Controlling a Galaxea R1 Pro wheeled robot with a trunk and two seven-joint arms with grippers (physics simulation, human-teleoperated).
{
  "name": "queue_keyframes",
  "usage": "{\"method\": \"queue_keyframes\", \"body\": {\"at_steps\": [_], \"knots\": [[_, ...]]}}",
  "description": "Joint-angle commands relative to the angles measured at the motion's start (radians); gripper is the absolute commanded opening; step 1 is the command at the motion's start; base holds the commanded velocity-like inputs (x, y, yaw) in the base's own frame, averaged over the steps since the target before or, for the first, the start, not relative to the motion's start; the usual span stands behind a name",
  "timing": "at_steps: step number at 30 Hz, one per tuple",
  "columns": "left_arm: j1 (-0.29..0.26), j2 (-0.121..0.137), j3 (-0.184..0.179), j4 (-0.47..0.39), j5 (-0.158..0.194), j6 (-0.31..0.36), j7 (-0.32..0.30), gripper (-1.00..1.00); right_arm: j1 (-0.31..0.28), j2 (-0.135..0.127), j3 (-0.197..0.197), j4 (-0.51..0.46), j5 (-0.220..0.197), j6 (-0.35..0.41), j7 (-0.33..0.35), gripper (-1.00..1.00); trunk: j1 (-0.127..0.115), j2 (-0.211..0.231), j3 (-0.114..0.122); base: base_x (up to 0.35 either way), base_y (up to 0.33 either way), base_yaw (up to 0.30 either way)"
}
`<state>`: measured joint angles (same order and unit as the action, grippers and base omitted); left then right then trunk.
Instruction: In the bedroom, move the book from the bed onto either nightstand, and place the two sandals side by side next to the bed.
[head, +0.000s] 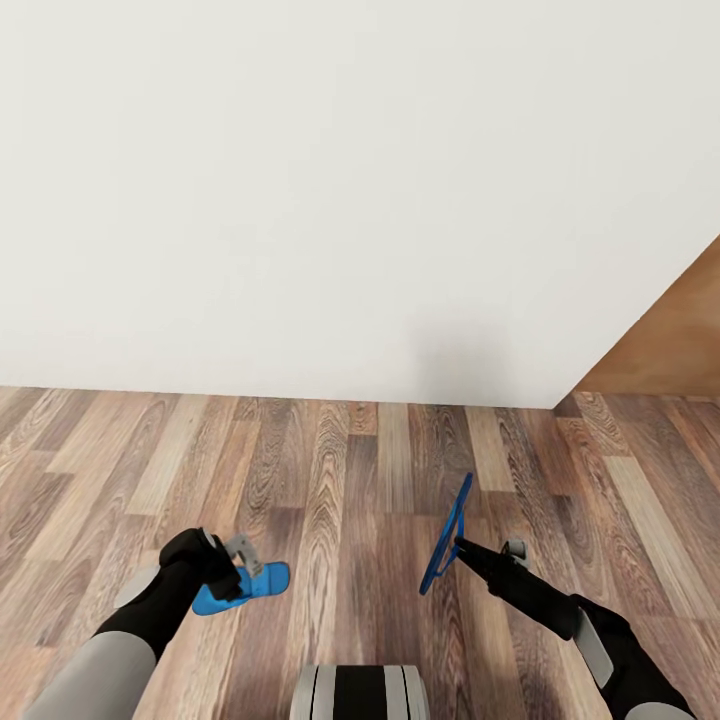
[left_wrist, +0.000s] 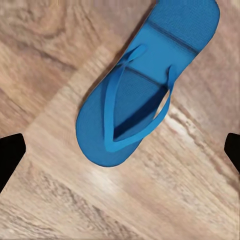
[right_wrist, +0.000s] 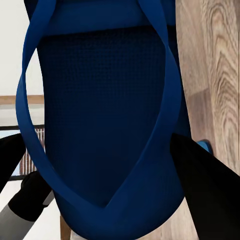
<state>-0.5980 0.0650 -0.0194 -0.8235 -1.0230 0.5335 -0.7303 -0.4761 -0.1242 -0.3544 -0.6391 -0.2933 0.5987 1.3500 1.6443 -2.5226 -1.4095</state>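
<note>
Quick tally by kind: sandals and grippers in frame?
Blue sandals: 2, one flat on the floor, one held on edge
Grippers: 2, left gripper, right gripper
Total: 4

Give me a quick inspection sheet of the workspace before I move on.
Surface: wood plank floor, running up to a white wall.
Job's things: one blue sandal lies flat on the floor, strap up, under the left hand; second sandal held on edge, off the floor.
Clutter: nothing seen.
Hands: left hand open above its sandal, fingers apart and not touching it; right hand shut on the second sandal.
Cables: nothing seen.
Surroundings: brown wooden panel at far right; robot's base at the bottom edge.
</note>
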Motion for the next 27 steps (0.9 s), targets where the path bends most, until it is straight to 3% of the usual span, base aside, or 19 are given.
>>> {"method": "queue_keyframes", "body": {"at_steps": [1, 19, 27], "knots": [[0.000, 0.001, -0.002, -0.002, -0.012, 0.003, -0.001, 1.00, 0.000, 0.000, -0.001, 0.000, -0.003, 0.010, 0.002, -1.00, 0.000, 0.000, -0.001, 0.000, 0.000, 0.000], [0.000, -0.013, -0.004, -0.033, -0.109, 0.000, 0.093, 1.00, 0.000, 0.000, -0.001, -0.001, -0.003, 0.009, 0.003, -1.00, 0.000, 0.000, -0.001, 0.000, 0.000, 0.000], [0.000, -0.014, -0.005, -0.032, -0.154, -0.001, 0.096, 1.00, 0.000, 0.000, -0.001, -0.001, -0.003, 0.010, 0.003, -1.00, 0.000, 0.000, -0.001, 0.000, 0.000, 0.000]]}}
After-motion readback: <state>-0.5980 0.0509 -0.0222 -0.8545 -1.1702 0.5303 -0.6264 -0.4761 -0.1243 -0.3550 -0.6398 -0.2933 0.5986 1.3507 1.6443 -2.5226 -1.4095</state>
